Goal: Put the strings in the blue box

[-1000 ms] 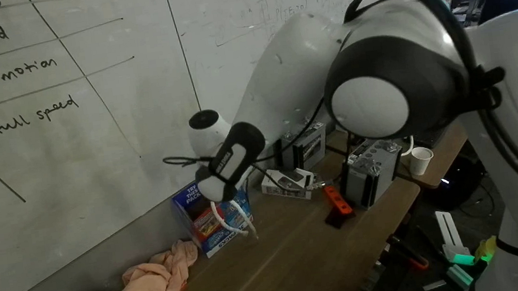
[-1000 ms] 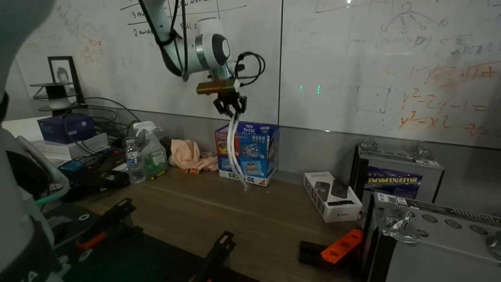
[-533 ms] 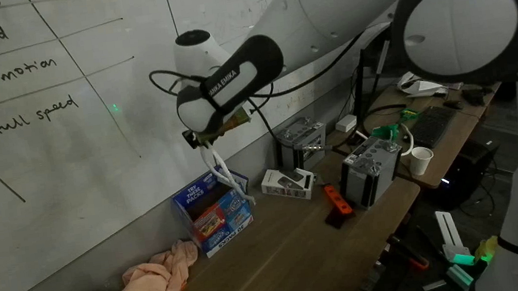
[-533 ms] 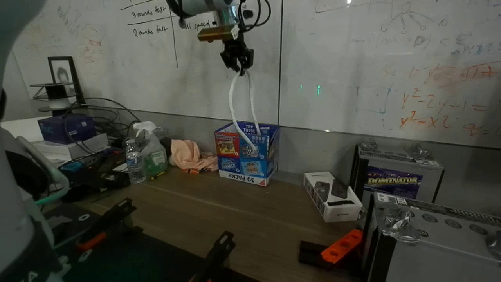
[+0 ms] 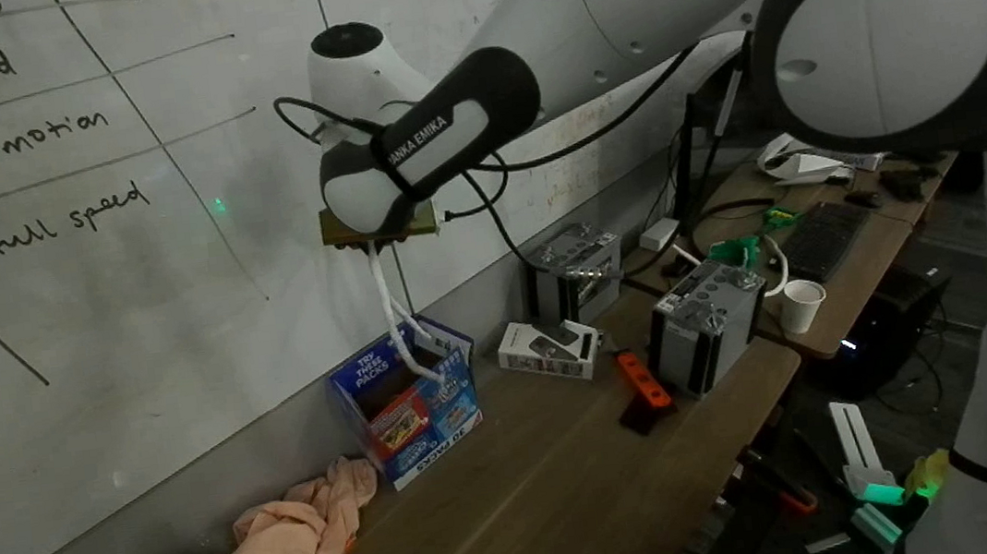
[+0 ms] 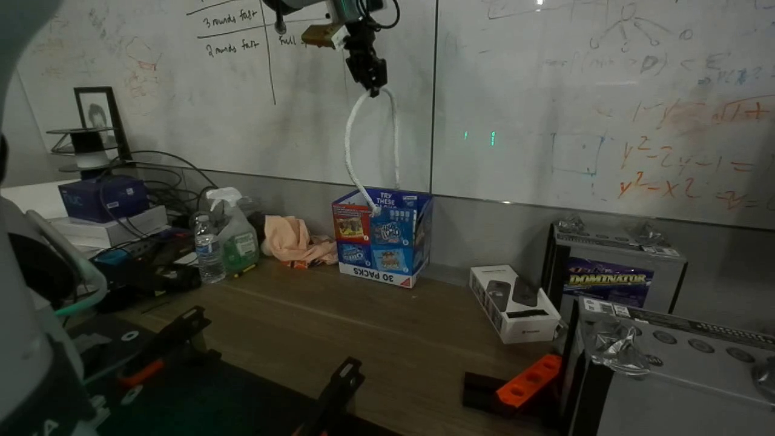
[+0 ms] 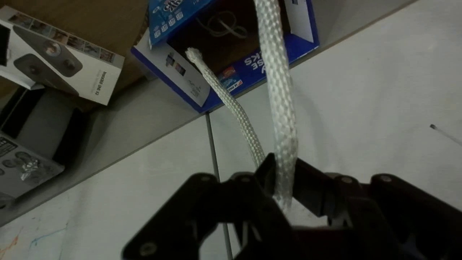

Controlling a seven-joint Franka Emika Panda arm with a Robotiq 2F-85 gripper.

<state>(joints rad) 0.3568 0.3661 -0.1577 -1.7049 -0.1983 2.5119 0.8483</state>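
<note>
Behind the wooden worktop [image 6: 327, 327], a whiteboard [image 6: 514, 91] is carrying handwriting, with the words "Slow motion" and "Full speed" showing in an exterior view. Against the grey wall [image 6: 484, 233], the blue box [image 6: 387, 263] is standing with its top open and its colourful printed panel facing outward. Above it, the end effector [image 6: 373, 91] is pinching a white braided cord [image 7: 279, 90], and the cord's two lengths are hanging down toward the box. In the wrist view, one frayed end is showing over the box's opening; whether either end is reaching inside, I cannot tell. Another pale string [image 7: 231, 29] is lying in loops inside the box. Just beside the box, a peach-pink cloth [image 6: 293, 239] is lying crumpled, and a spray bottle [image 6: 239, 242] and a water bottle [image 6: 209, 254] are standing farther along. On the box's other side, a white carton [image 6: 514, 303] is resting on the worktop, and an orange piece [image 6: 530, 381] is lying near a grey case [image 6: 684, 393].
</note>
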